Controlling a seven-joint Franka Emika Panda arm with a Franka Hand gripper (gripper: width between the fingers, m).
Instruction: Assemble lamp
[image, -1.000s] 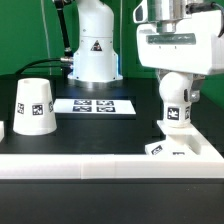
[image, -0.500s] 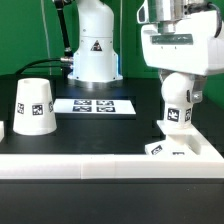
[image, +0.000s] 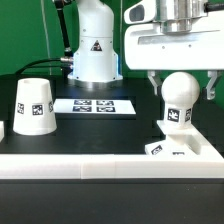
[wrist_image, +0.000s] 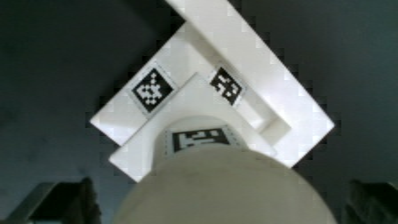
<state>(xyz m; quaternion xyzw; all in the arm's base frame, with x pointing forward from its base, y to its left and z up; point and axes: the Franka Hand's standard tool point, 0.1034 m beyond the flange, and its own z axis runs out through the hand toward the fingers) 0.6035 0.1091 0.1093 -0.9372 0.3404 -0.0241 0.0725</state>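
Overhead, the gripper (image: 180, 88) is held wide open, empty, either side of the bulb (image: 178, 106). The bulb is seated upright on the base (image: 188, 149), just beside the border wall (image: 80, 166). The shade (image: 33, 106) is set well apart.

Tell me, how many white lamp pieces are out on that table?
3. The shade stands alone at the exterior view's left; the bulb stands upright on the base at the exterior view's right. No others show.
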